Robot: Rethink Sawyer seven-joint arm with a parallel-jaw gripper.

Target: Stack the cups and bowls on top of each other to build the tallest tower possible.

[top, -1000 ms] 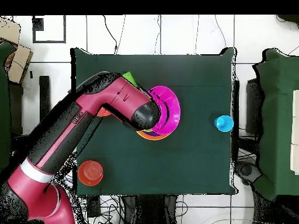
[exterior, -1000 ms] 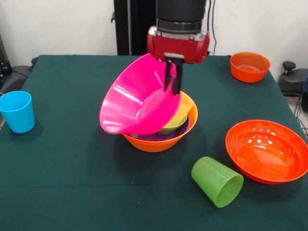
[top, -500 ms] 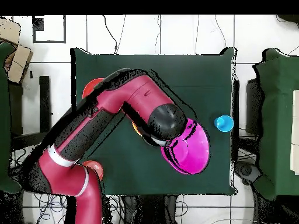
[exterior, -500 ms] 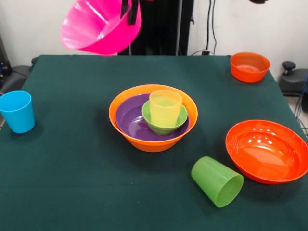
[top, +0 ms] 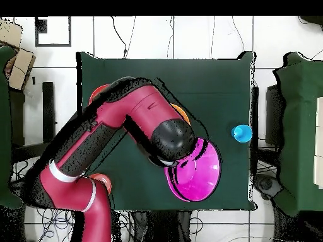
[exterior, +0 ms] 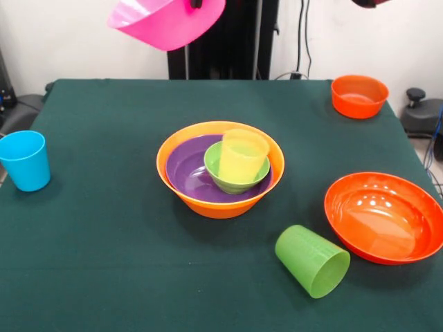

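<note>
Up high, the gripper (exterior: 195, 3) is nearly all out of view past the top edge at 12 o'clock, pinched onto the rim of the pink bowl (exterior: 168, 21), which hangs well above the table (exterior: 104, 228), tilted, mouth toward 10 o'clock. Mid-table the tower (exterior: 220, 169) stands with open cloth all round; its yellow cup (exterior: 242, 156) leans toward 1 o'clock. A lime cup (exterior: 312, 261) lies on its side at 5 o'clock, mouth toward 4

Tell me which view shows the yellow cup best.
Front view: the yellow cup shows whole, tilted in the small green bowl of the stack. In the overhead view the arm hides it entirely.
</note>
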